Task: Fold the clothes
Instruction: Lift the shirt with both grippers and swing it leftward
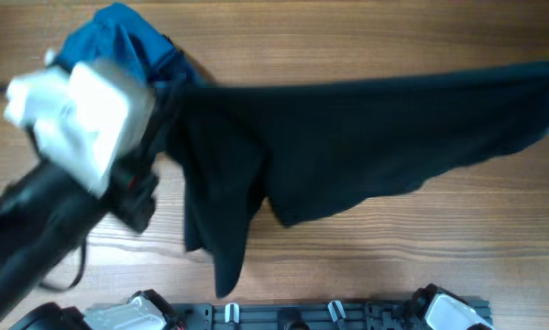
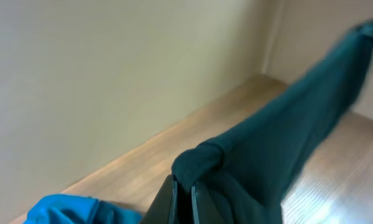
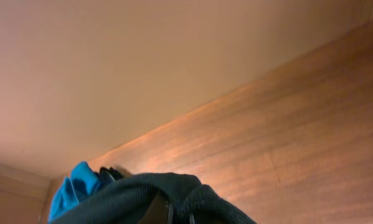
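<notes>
A: Two ends of the shirt (image 1: 366,137) held?
B: Yes. The left gripper (image 2: 187,186) pinches a bunched edge, and the right gripper (image 3: 172,213) pinches another fold.
A: Where is it?
B: Strung between them across the table (image 1: 393,247) — its left part droops just beside the blue bundle (image 1: 118,37).

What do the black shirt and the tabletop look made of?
Black shirt: soft matte fabric, possibly cotton knit; it drapes in loose folds without shine. Table: wood or wood-look laminate, smooth with slight sheen; grain lines show, solid or veneer unclear.
</notes>
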Controlling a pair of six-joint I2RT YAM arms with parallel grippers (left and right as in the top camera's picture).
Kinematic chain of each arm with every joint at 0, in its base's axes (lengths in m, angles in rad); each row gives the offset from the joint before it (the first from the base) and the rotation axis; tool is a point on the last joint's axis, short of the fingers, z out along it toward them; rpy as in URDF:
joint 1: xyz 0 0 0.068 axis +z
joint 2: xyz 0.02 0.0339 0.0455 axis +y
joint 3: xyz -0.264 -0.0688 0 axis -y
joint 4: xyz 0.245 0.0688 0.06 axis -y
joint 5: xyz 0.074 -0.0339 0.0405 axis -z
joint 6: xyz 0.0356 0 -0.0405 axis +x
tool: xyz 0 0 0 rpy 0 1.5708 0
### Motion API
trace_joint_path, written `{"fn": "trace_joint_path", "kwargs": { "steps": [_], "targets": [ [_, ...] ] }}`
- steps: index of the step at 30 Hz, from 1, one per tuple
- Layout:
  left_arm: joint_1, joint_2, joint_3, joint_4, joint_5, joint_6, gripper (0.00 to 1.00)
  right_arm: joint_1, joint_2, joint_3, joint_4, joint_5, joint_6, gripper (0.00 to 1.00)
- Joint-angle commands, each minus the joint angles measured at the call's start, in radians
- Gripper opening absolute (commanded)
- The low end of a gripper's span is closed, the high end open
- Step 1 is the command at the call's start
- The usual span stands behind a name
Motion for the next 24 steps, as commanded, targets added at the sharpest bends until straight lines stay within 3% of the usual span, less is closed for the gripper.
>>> {"fn": "trace_joint_path", "kwargs": {
  "steps": [1, 8, 15, 24],
  "targets": [
    [-0.002, 0.039, -0.016, -0.041, -0.09, -0.075, 0.04, -0.008, 0.023, 0.001, 0.02, 0.044, -0.035, 0.04],
    [-0.03, 0.105, -0.018, -0.018, -0.106, -0.144, 0.04, -0.008, 0.004, 0.002, 0.005, 0.036, -0.037, 0.04],
    [-0.154, 0.065, -0.019, -0.118, -0.183, -0.286, 0.04, -0.008, -0.082, 0.001, -0.108, 0.094, -0.081, 0.04],
    [-0.134, 0.132, -0.027, -0.117, -0.273, -0.301, 0.04, -0.006, -0.129, -0.018, -0.107, 0.087, -0.077, 0.04]
  ]
}}
